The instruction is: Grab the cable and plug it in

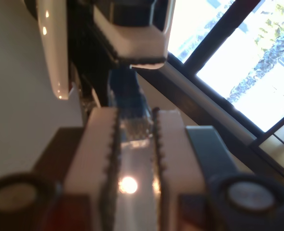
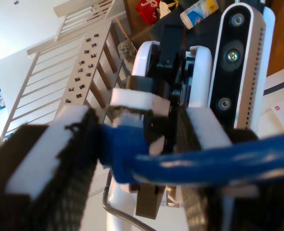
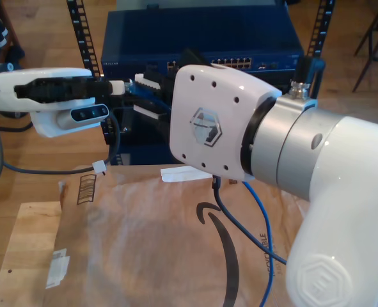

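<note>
Teeth on the pads of my first gripper are biting on the clear plug at the end of the cable. The jaws are closed tight on it, one on each side. My second gripper is partly open around the blue cable, just behind the plug, and the rest of it is running out past the camera. So we are holding the end with the first gripper only, up in the air.

In the exterior view, the cable is hanging down loose over the brown paper. Behind the arms, the dark blue box is waiting with its row of little holes.

We are thinking the cable is very light and bendy, so it is going to flop and not push back. The plug is small, hard and smooth, and its tiny clip is likely easy to snap. We are thinking the best place to hold is the flat sides of the plug, with the tip sticking out free. Holding only the soft part is going to let the plug wobble away from the hole.
</note>
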